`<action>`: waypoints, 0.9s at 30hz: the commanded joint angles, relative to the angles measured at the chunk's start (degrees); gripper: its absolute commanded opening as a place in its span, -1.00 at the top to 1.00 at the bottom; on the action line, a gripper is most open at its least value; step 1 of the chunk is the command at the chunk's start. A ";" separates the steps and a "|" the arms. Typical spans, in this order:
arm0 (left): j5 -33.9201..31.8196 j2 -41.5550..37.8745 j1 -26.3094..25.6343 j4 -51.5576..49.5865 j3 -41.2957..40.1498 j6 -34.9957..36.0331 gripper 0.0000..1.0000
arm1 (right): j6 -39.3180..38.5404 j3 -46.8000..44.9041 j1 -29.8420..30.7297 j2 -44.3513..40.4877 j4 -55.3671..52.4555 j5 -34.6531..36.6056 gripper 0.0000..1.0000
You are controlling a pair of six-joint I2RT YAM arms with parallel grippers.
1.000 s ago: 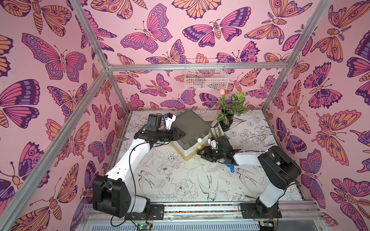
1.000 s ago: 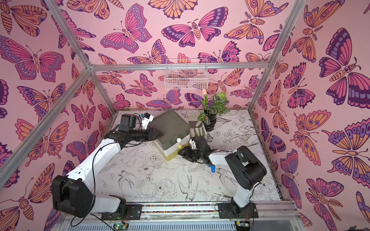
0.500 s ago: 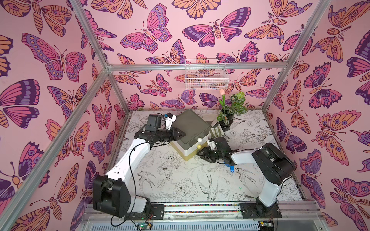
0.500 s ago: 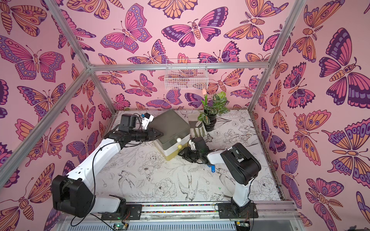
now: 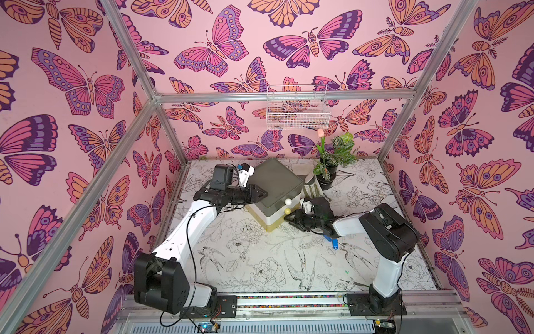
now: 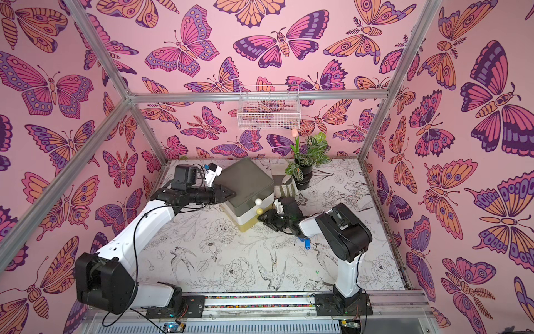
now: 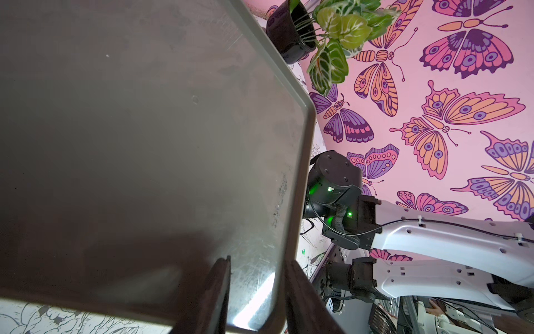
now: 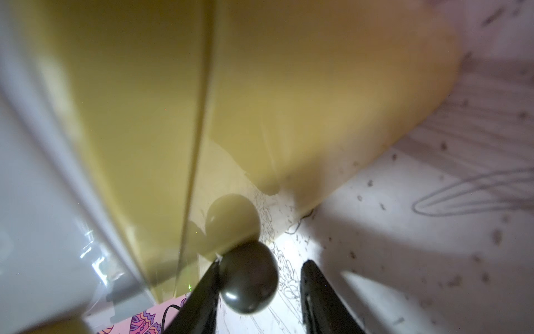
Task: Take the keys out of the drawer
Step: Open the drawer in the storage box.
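The coming move turns on the lower knob [image 8: 248,277] of the small cabinet [image 5: 277,179]. In the right wrist view the knob sits between the right fingers [image 8: 318,292], which are spread. 1 finger touches the knob's side and the other stands clear of it, with tabletop [image 5: 254,260] showing in the gap. The knob juts from the yellow drawer [image 8: 289,86], which looks shut.

Both top views put the right arm's tip right at that knob, so the right arm is plainly the nearer one. I judge the pull must run straight out from the drawer front, back along the right forearm, once the 2 fingers have the knob squarely between them.

The left fingers [image 5: 258,194] are drawn close together at the edge of the cabinet's grey top, on the side away from the knobs. Whether they pinch its rim or only bear down on it is hard to tell from the left wrist view. Either way they look placed to steady the cabinet against the pull.

Of the keys, 1 blue-tagged key [image 5: 334,244] lies on the tabletop just under the right forearm, its long side running roughly front to back. No others show; any that remain would be inside the shut drawers.
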 commanded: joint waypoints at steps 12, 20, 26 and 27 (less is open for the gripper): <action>0.50 1.98 0.41 -3.95 0.46 1.50 0.26 | 2.24 1.48 0.01 2.87 6.86 0.63 0.28; 0.34 1.94 0.46 -4.08 0.64 1.48 0.26 | 2.14 0.33 -0.05 2.54 7.96 1.07 0.40; 0.24 1.28 0.44 -4.18 0.49 1.58 0.26 | 2.18 -0.56 -0.05 1.97 8.63 1.84 0.46; 0.09 1.17 0.43 -4.33 0.34 1.70 0.26 | 2.21 -0.72 -0.13 1.85 8.58 2.01 0.46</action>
